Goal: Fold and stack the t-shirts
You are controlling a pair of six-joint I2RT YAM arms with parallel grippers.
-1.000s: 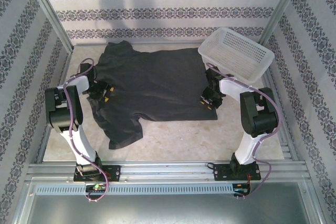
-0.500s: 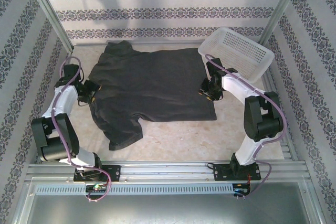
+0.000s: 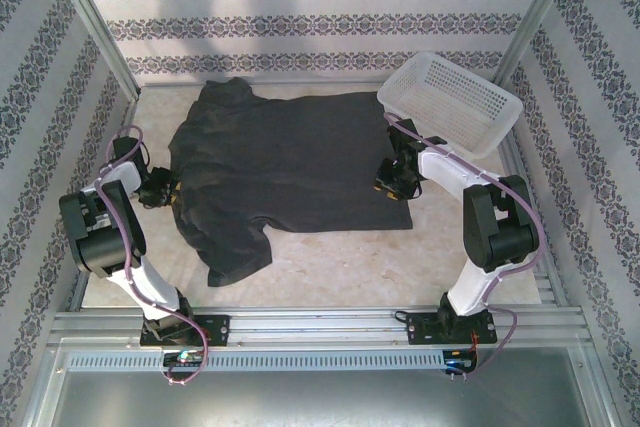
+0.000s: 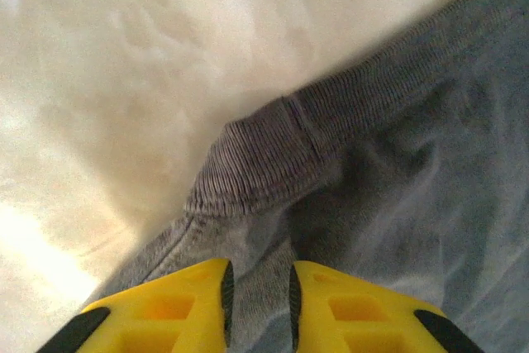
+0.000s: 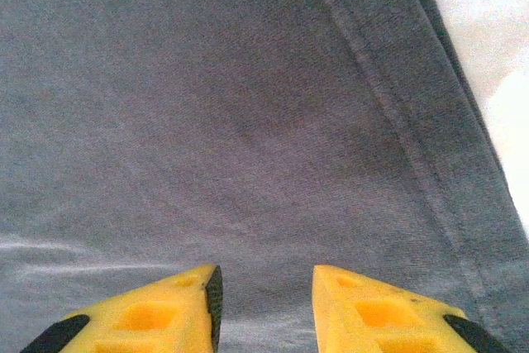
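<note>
The left claw is partly open over the dark charcoal-grey cloth t-shirt, with a ribbed edge just ahead. The right claw is spread above the cloth, hem ahead-right.

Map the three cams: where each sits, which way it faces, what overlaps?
Top external: above and behind the bases, looking down on the table, t-shirt, basket; both arms show.
Left wrist: looking down past the left gripper at the shirt's ribbed edge.
Right wrist: looking down past the right gripper at flat cloth and hem.
All share the t-shirt.
</note>
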